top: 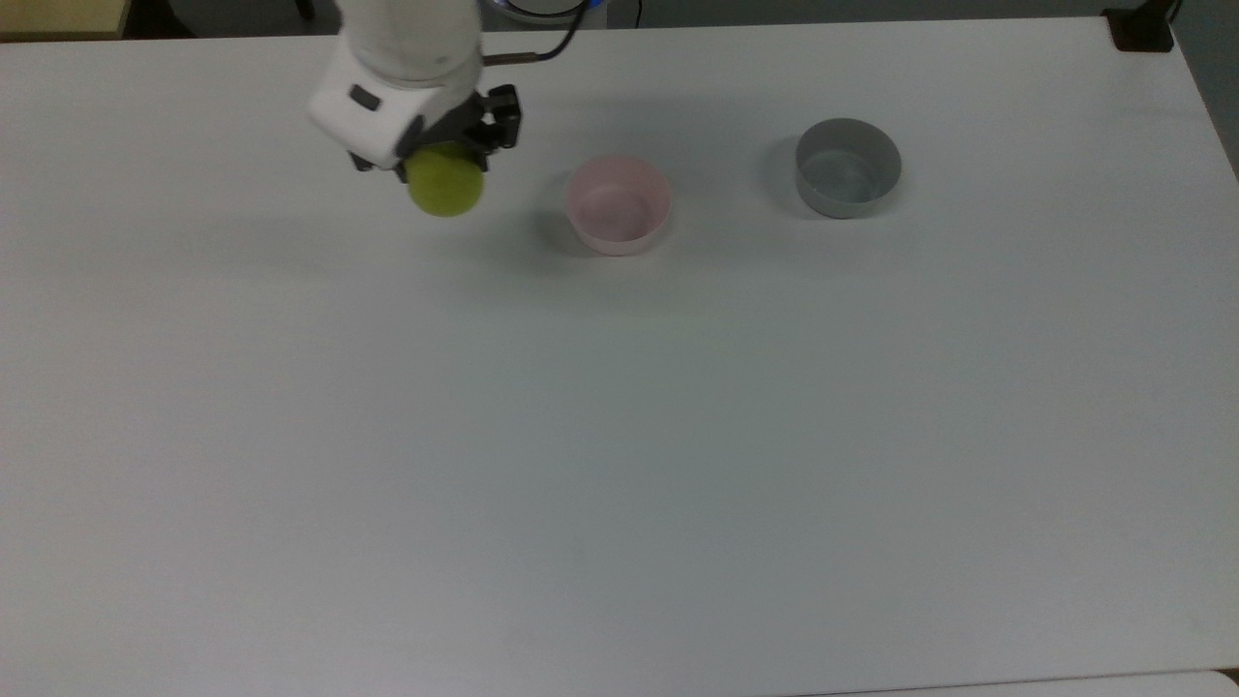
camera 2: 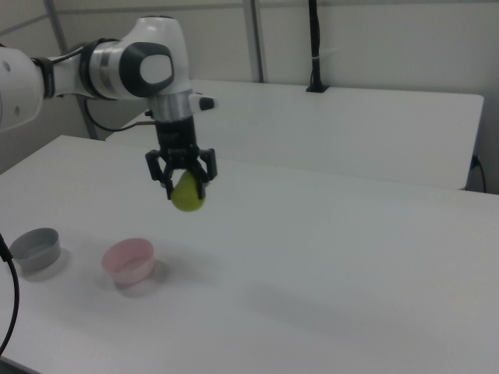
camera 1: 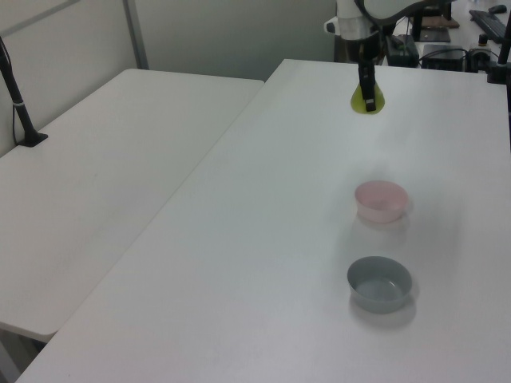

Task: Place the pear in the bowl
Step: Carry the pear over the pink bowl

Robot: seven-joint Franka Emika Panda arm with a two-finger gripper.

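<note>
The yellow-green pear [top: 445, 181] [camera 1: 367, 100] [camera 2: 187, 193] hangs well above the white table, and my gripper [top: 455, 160] [camera 1: 368, 97] [camera 2: 185, 185] is shut on it. The pale pink bowl [top: 618, 204] [camera 1: 381, 199] [camera 2: 129, 262] stands empty on the table. In the top view the pear is to the left of the bowl, about one bowl's width from its rim. In the right view the pear hangs above and to the right of the bowl.
A grey round bowl [top: 848, 166] [camera 1: 380, 283] [camera 2: 35, 248] stands empty beyond the pink one, at the top view's right. A second white table [camera 1: 96, 159] runs alongside in the left view, with a black post [camera 1: 17, 96] on it.
</note>
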